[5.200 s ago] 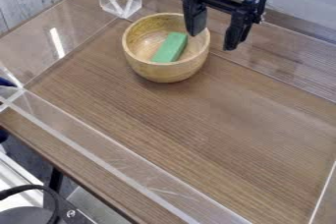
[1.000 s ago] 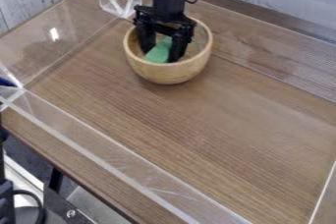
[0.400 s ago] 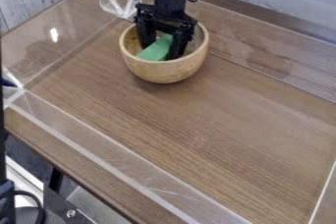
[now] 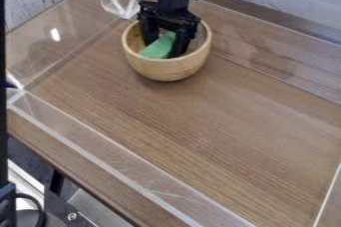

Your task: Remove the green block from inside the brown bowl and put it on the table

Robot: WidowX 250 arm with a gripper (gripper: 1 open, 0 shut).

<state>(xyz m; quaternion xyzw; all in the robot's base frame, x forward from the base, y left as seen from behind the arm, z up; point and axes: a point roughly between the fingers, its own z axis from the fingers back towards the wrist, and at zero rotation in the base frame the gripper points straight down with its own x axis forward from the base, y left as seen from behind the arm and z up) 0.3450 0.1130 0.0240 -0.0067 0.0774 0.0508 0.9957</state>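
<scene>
The brown bowl (image 4: 167,66) stands at the back left of the table (image 4: 213,131). Inside it lies the green block (image 4: 160,49), tilted against the bowl's inner wall. My gripper (image 4: 170,40) reaches straight down into the bowl, its black fingers (image 4: 150,36) spread open on either side of the block's upper part. The jaws straddle the block without closing on it. The block's far end is hidden behind the fingers.
A small clear plastic stand (image 4: 120,1) sits behind the bowl to the left. Low clear acrylic walls (image 4: 80,141) edge the tabletop on the left and front.
Since five seconds ago the gripper has come from the bowl's right side and lowered into the bowl over the block. Over the last second it has shifted slightly toward the back.
</scene>
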